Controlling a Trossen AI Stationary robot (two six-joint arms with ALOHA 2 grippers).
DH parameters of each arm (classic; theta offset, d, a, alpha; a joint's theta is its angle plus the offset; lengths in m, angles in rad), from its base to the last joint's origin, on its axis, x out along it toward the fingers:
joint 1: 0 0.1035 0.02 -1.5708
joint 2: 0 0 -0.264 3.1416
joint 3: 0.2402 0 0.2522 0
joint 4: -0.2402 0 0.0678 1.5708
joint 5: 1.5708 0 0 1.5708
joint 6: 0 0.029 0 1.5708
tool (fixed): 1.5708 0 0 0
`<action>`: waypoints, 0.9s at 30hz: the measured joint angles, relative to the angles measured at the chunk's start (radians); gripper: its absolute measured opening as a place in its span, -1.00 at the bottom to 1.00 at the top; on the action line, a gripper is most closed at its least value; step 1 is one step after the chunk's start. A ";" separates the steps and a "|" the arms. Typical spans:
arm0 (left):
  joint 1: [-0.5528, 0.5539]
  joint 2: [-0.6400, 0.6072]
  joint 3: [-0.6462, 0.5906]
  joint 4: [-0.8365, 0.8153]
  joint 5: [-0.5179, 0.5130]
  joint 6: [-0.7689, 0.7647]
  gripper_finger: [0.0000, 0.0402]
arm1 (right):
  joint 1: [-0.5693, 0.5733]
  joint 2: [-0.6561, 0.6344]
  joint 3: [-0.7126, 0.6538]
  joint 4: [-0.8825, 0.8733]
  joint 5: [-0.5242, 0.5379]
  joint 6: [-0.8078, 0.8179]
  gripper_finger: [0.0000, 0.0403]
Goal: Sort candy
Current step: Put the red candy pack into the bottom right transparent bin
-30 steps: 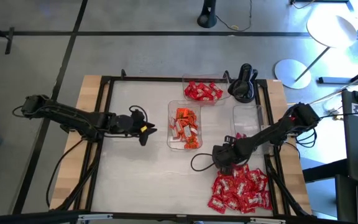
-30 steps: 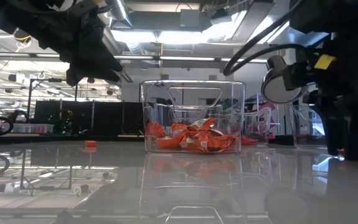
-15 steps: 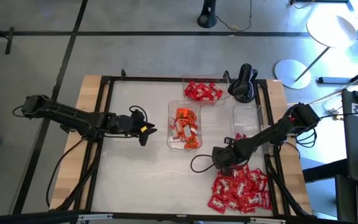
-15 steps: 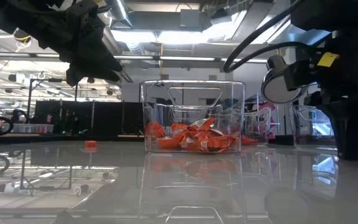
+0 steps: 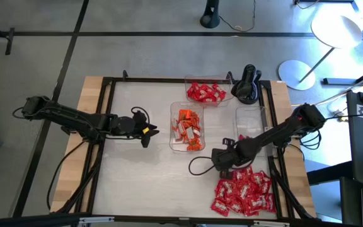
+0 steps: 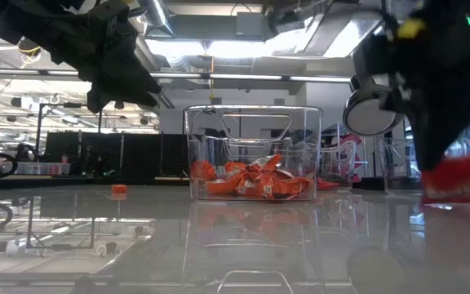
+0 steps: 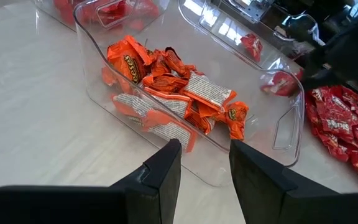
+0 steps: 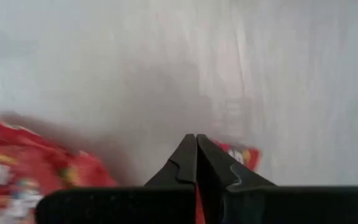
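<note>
The candy lies in several groups. A loose heap of red pieces (image 5: 244, 192) sits on the table (image 5: 137, 170) at its near right corner. Orange pieces (image 5: 188, 129) fill the middle tray (image 5: 172, 144), and plain red pieces (image 5: 205, 93) lie in the far tray (image 5: 188, 82). A third tray (image 5: 251, 115) on the right holds a piece or two of red candy, mostly hidden behind the right arm.

The right gripper (image 5: 222, 161) is just above the upper left edge of the loose heap. In the right wrist view its fingers (image 8: 191, 163) are pressed together, with a sliver of red showing between and behind their tips. Whether that is a wrapper pinched in them cannot be told, since the view is blurred. In the low view this arm is a dark smear over a red blur.

The left gripper (image 5: 145, 131) hovers left of the middle tray, clear of it. Its fingers (image 7: 163, 174) stand partly apart, holding nothing. The left wrist view cuts off part of the heap beyond the tray.
</note>
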 joint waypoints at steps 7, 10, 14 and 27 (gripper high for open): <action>0.000 0.000 0.000 0.000 0.000 -0.002 -0.37 | 0.000 -0.071 0.125 -0.107 0.102 -0.037 -1.00; 0.000 0.000 0.000 0.000 0.000 -0.004 -0.37 | 0.000 -0.111 0.173 -0.187 0.179 -0.046 -1.00; 0.000 0.000 0.000 0.000 0.000 -0.007 -0.37 | 0.000 -0.176 0.217 -0.341 0.287 -0.019 -1.00; 0.000 0.000 0.000 -0.001 0.000 -0.027 -0.37 | 0.000 -0.392 0.175 -0.655 0.467 0.226 -1.00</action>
